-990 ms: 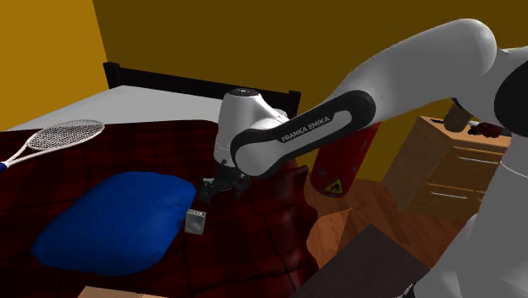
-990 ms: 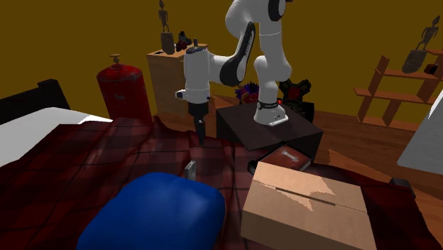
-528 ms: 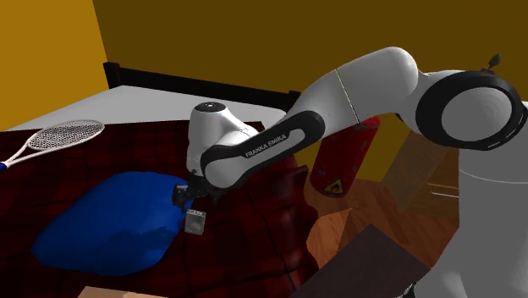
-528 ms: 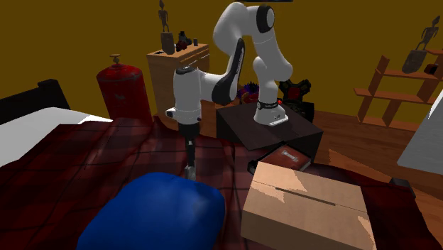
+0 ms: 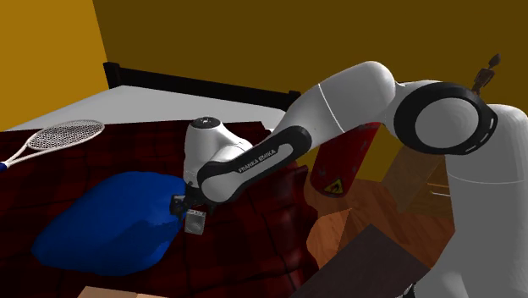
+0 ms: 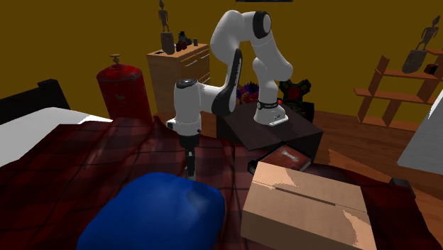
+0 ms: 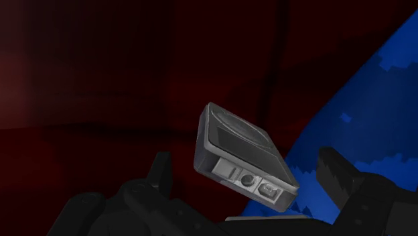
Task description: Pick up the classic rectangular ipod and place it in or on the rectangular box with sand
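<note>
gripper (image 7: pixel 246 164): open. the fingers stand apart on either side of the ipod and neither looks to touch it, so nothing is gripped yet. it is low over the bed, at the pillow's edge.
bed (image 5: pixel 101 161): dark red plaid cover, and the work surface here.
arm (image 5: pixel 338 102): stretched far out from the stand and bent down, probably because the target lies well out on the bed.
box (image 6: pixel 305 206): tan and rectangular, at the second exterior view's lower right, well apart from the gripper. this is the drop-off, so a lift and a carry across are likely needed.
pillow (image 5: pixel 110 220): blue and soft, just beside the ipod, so that side looks crowded for one finger.
ipod (image 7: pixel 234 144): grey and rectangular, tilted, port end toward the wrist camera. it seems propped at the pillow's edge, which would explain the lean.
step: judged as closing on the ipod, with the grasp not yet made.
hidden: no sand can be made out on the box. the ipod's underside and where it meets the cover are out of sight. whether it touches the pillow cannot be told.
</note>
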Controlling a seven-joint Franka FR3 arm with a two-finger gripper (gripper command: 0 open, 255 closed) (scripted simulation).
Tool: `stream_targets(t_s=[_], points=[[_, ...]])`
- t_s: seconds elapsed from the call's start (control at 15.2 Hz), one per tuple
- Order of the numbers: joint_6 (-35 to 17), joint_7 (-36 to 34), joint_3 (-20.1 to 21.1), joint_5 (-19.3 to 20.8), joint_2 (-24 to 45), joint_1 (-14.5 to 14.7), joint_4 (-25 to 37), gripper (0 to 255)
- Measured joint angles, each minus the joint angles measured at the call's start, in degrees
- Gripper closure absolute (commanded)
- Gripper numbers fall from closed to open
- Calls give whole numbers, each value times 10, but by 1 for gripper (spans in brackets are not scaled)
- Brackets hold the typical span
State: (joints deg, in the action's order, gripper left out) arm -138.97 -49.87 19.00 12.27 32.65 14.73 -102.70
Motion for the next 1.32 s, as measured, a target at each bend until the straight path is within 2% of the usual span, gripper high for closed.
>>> stream_targets(t_s=[0.4, 0.46, 1.32], points=[[-4, -1, -1, 2, 5, 1, 1, 0], [-4, -1, -1, 2, 5, 1, 1, 255], [7, 1, 2, -2, -6, -1, 2, 255]])
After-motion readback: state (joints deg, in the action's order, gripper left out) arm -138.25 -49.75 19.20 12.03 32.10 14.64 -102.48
